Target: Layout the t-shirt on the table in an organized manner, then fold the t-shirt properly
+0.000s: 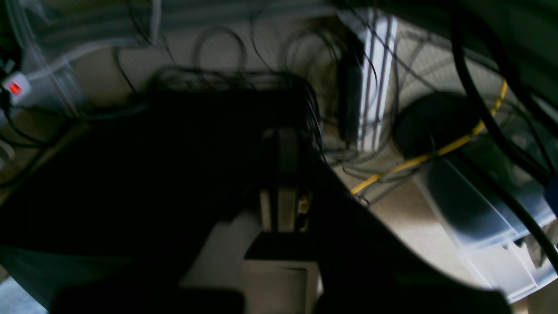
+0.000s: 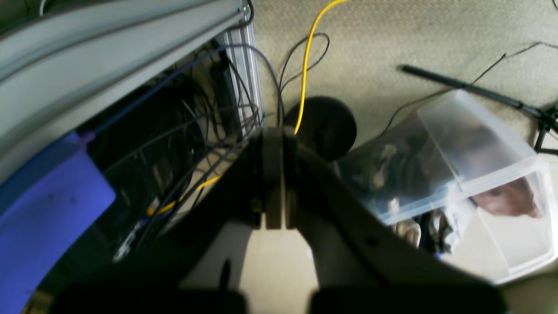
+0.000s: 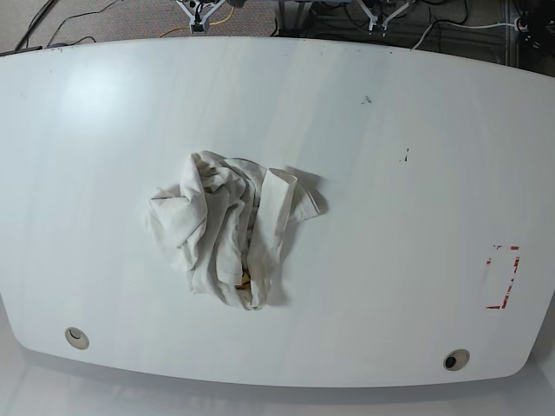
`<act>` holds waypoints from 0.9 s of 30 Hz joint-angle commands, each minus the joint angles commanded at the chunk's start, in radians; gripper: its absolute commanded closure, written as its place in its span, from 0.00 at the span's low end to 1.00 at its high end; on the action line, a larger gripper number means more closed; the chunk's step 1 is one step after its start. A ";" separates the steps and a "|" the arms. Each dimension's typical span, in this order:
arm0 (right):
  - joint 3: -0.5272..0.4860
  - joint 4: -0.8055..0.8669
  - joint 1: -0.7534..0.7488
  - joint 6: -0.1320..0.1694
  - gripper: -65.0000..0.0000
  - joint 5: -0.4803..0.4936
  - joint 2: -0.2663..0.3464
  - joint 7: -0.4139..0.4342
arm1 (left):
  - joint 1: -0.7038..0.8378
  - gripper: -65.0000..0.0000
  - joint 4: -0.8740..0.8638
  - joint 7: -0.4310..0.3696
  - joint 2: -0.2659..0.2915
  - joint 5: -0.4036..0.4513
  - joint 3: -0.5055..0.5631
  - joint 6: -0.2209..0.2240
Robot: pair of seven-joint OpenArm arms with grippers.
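Shirt (image 3: 227, 230) bunched up in the counter (image 3: 390, 217) middle | left pincer (image 1: 282, 174) pressed together | right pincer (image 2: 274, 174) pressed together, both off over the floor

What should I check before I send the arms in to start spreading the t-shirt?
1. T-shirt on the table: ok, it lies well inside the edges, left of centre in the base view.
2. T-shirt laid flat: not ok, it is a crumpled heap, with only a speck of yellow print showing.
3. Space to spread it: ok, bare tabletop lies all around the heap.
4. Arms over the table: not ok, both grippers show beyond the table's edge in the base view; both wrist cameras look at floor and cables.
5. Right gripper open: not ok, its fingers are pressed together, holding nothing.
6. Left gripper open: not ok, its fingers look closed, though the view is dark.
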 joint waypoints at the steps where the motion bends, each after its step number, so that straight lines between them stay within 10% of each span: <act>1: 0.000 0.000 -0.008 0.000 0.99 0.000 0.000 0.021 | 0.002 0.99 0.000 -0.002 0.000 -0.002 -0.002 0.000; 15: 0.002 0.018 -0.092 -0.002 0.99 0.003 -0.002 0.126 | 0.074 0.99 0.009 -0.097 -0.008 -0.003 -0.005 -0.002; 27: 0.006 0.370 -0.316 -0.005 0.99 0.006 -0.002 0.097 | 0.170 0.99 0.011 -0.215 -0.032 -0.005 -0.026 -0.002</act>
